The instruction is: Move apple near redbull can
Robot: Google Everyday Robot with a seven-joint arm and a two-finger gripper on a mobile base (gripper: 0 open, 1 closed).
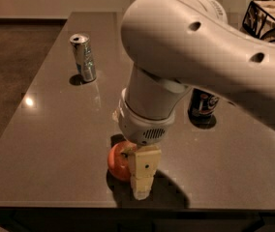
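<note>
The red-orange apple (116, 161) lies on the dark table (55, 144) near its front edge, partly hidden behind my gripper. My gripper (138, 179) points straight down and stands right against the apple's right side, its tip a little above the table surface. The slim silver redbull can (83, 57) with bluish-green markings stands upright at the back left of the table, well apart from the apple. My big white arm (200, 62) fills the upper right of the camera view.
A wider dark blue can (203, 105) with a white logo stands right of the gripper, partly hidden by my arm. A dark wire basket (268, 18) stands at the back right. The table's front edge (79, 208) runs just below the apple.
</note>
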